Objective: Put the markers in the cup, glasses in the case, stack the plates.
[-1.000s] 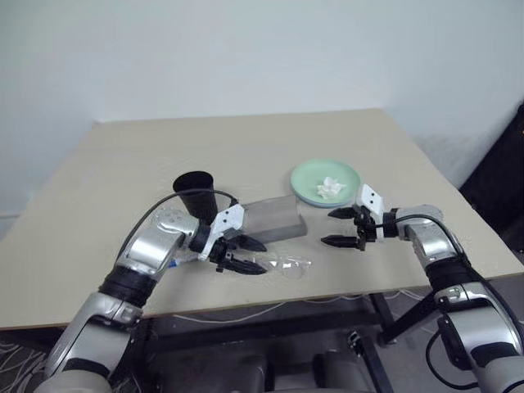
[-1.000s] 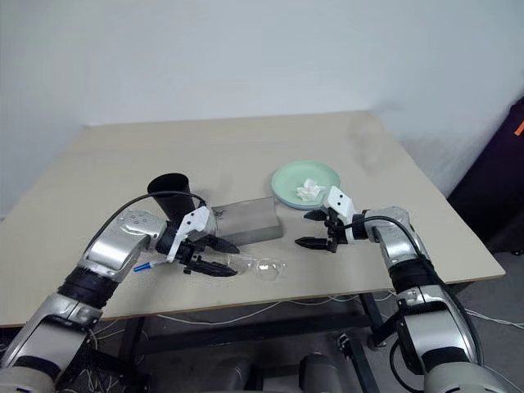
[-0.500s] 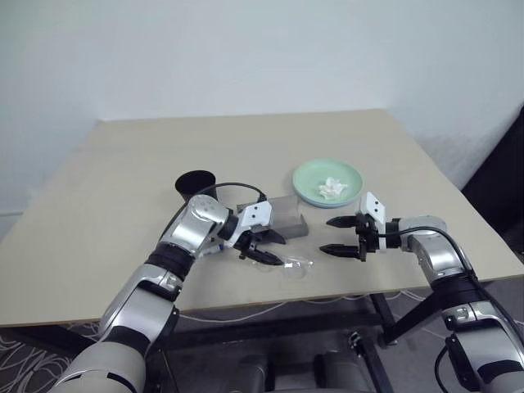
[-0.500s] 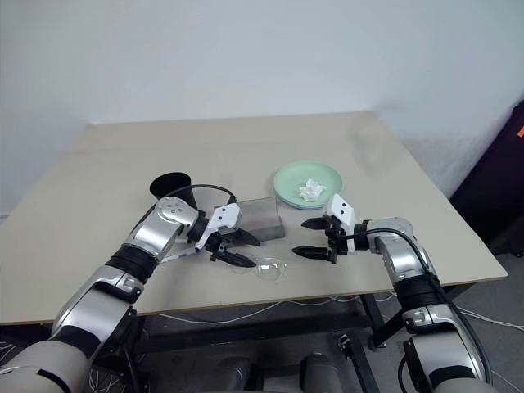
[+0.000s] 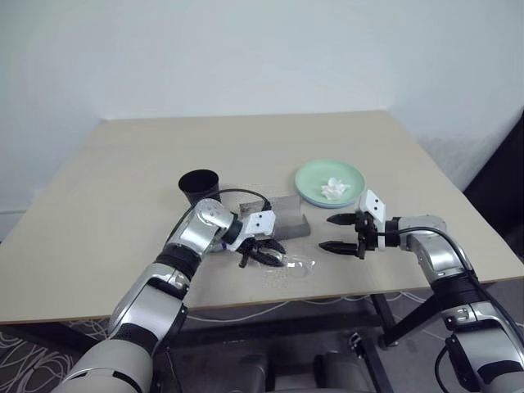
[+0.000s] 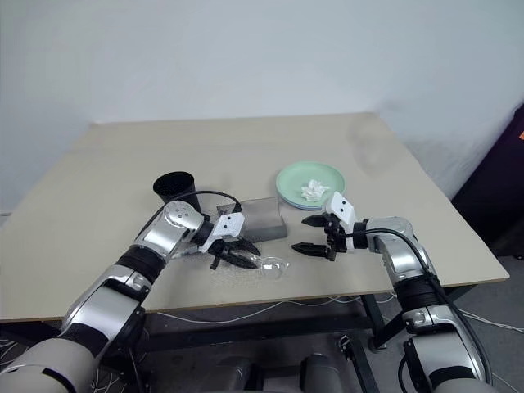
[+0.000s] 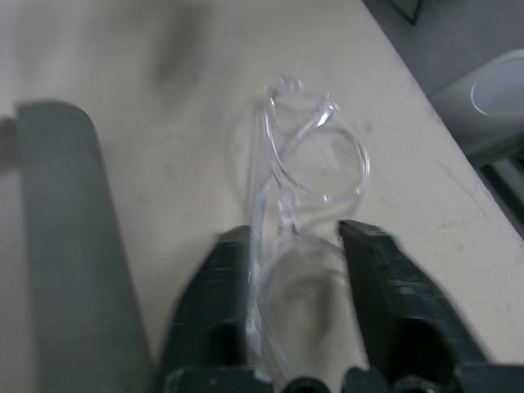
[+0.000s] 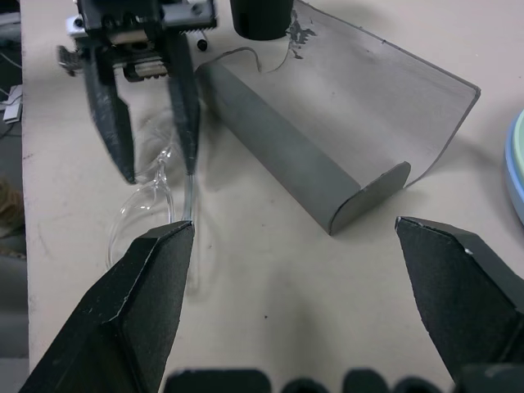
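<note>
a beige table [image 5: 123, 172] stood against a plain pale wall [image 5: 246, 49], with dark floor and loose cables showing under its near edge. toward the right side of the table sat a mint green plate [image 5: 309, 177], resting on a light blue plate whose rim peeked out beneath it, and a crumpled white lump [image 5: 332, 187] lay in the green one. a black cup [image 5: 198, 187] stood upright left of centre; what it held could not be made out. just beside it lay the dark grey case [image 8: 311, 155], open, its curved lid tilted back and nothing visible inside. the clear glasses [image 7: 315, 164] lay on the table near the front edge, just in front of the case, fully see-through in frame and lenses. the left gripper [image 7: 296, 246] had its two black fingers set either side of one end of the glasses, narrow but with gaps showing; whether they pinched the frame could not be told. the right gripper [image 5: 338, 232] hung just above the table to the right of the glasses, fingers spread wide and holding nothing.
</note>
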### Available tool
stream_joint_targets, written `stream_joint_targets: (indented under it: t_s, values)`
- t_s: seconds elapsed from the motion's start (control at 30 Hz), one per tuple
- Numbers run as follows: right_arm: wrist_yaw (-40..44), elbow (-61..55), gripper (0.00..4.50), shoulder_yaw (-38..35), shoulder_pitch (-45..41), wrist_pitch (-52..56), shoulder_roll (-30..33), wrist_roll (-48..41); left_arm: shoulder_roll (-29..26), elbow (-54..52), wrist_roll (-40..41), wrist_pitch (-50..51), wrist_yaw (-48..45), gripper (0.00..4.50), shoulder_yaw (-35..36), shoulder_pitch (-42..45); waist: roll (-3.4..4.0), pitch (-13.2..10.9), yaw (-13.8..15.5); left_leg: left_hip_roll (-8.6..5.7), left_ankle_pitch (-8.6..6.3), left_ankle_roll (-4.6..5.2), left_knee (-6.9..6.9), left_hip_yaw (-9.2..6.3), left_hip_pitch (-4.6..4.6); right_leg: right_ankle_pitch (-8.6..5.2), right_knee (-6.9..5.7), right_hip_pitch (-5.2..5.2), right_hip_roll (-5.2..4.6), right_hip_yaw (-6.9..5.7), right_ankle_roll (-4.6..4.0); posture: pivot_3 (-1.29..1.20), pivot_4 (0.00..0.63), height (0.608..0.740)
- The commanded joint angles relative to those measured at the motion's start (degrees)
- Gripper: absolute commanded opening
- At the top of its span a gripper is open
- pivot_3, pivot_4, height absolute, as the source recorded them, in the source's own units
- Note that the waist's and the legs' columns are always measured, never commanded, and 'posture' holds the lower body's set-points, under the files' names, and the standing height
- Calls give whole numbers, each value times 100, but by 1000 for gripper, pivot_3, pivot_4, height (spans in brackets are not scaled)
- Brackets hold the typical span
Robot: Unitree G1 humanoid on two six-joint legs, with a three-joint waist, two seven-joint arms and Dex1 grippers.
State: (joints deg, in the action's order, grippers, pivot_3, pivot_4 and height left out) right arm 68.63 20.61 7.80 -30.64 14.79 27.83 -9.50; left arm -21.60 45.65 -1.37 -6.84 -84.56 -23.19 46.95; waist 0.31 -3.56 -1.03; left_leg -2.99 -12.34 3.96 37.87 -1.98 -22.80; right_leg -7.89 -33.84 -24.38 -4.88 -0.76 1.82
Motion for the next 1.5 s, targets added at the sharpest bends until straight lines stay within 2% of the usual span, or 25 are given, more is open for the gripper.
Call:
stream_joint_targets:
  t_s: [0.03, 0.23, 0.33, 0.4, 0.83, 1.03, 1.17, 1.5]
  values:
    - [-78, -135, 4277, -83, -60, -119, 11, -86, 14, -58, -39, -58, 27, 1233, 87, 99, -1, 0, -2, 0, 0, 0, 0, 0, 0, 0, 0, 0, 0, 0, 0, 0, 0, 740]
    - [-142, -66, 4277, -56, -79, -191, 0, -60, 11, -72, -33, -66, 32, 1233, 109, 75, -1, -1, -3, 2, 0, 0, -3, -1, 0, 1, -2, -3, 3, 0, 1, 0, 0, 740]
    - [-182, -41, 4277, -48, -87, -231, -12, -51, 16, -90, 9, -49, -15, 681, 125, 62, -1, 0, -4, 1, 0, 0, 0, 0, 0, 1, -1, -2, 3, 0, 2, 0, 0, 740]
    - [-194, -41, 4277, -49, -86, -242, -5, -54, 7, -124, 13, -29, -36, 43, 139, 56, -1, 0, -4, 1, 0, 0, 0, 0, 1, 1, -1, 0, 2, 0, 1, 0, 0, 740]
    - [-324, 77, 4277, -48, -137, -341, -23, -17, -93, -792, 450, 756, -426, 17, 497, 17, -1, 0, -5, 1, 0, 1, 0, -1, 0, 1, -2, -2, 3, 0, 1, 0, 0, 740]
    - [-878, 772, 4277, -169, -493, -729, -82, 182, -251, -1106, 681, 999, -330, 17, 827, 237, -2, -1, -9, 1, 0, 0, 0, 0, 2, 1, -3, -2, 3, 0, 1, 0, 0, 740]
    - [-1124, 1206, 4277, -212, -725, -965, -109, 244, -334, -832, 530, 678, 27, 17, 901, 486, -2, -1, -8, 1, 0, 1, -1, 0, 2, 1, -4, -3, 4, 1, 1, 0, 0, 740]
    - [-1468, 1848, 4277, -349, -1036, -1361, -181, 263, -327, 880, -657, -661, 1624, 17, 597, 1495, -2, -1, -6, -4, 1, 3, -4, 2, 5, 11, -1, 1, 5, 4, 17, 0, 0, 740]
